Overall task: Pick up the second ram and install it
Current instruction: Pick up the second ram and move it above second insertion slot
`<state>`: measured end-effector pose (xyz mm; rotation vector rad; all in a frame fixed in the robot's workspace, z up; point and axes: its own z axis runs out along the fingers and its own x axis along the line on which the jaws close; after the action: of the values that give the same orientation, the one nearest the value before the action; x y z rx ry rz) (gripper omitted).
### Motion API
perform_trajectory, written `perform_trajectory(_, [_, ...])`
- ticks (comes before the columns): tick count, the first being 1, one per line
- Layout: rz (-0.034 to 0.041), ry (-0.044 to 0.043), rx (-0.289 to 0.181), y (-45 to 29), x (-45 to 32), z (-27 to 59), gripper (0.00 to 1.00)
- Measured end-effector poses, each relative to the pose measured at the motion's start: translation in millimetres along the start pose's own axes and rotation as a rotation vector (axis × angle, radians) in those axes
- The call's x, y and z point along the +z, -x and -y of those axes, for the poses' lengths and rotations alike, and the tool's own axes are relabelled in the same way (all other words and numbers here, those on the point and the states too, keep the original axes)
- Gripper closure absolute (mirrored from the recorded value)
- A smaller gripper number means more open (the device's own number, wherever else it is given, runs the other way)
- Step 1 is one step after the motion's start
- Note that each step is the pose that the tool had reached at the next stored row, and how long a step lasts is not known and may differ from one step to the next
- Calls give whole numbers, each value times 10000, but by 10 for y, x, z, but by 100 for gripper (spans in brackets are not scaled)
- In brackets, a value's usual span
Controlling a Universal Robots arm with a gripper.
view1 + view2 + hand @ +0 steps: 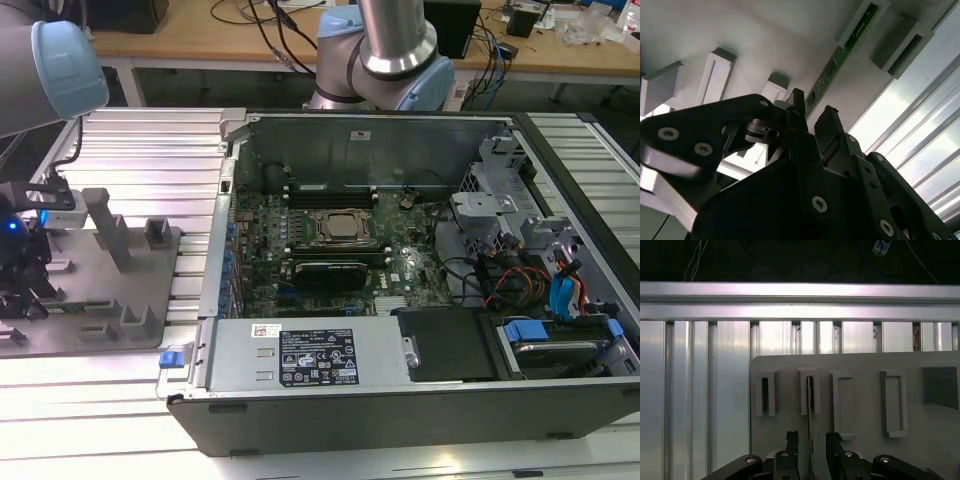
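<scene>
The second ram [810, 405] is a thin green stick standing on edge in a slot of the grey tray [865, 365]. In the second wrist view the ram [842, 52] runs away from the fingers across the tray [765, 40]. My gripper [811, 440] is open and straddles the near end of the stick, one finger on each side with gaps showing. In the second wrist view the gripper [811, 114] sits the same way around it. In the exterior view the gripper [22, 290] hangs low over the tray [140, 260] at the far left, beside the ram [80, 303].
An open computer case [400, 400] lies on the exterior view's right of the tray, with the green motherboard [340, 250] inside and a power supply [310, 355] at its front. A tall grey post [108, 228] rises from the tray. The ribbed aluminium table [140, 150] surrounds both.
</scene>
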<state>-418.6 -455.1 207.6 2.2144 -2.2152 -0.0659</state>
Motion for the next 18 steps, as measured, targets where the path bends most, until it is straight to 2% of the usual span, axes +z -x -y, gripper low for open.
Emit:
perform_trajectory(1, [4, 0, 1, 0, 0, 0, 66])
perform_trajectory(2, [5, 0, 0, 0, 0, 0, 75])
perform_trajectory(4, [8, 0, 0, 0, 0, 0, 77])
perform_trajectory(5, [9, 0, 0, 0, 0, 0, 84])
perform_trajectory(10, [14, 0, 0, 0, 0, 0, 85])
perform_trajectory(11, [15, 0, 0, 0, 0, 0, 91])
perform_trajectory(18, [24, 1, 0, 0, -10, -1, 91])
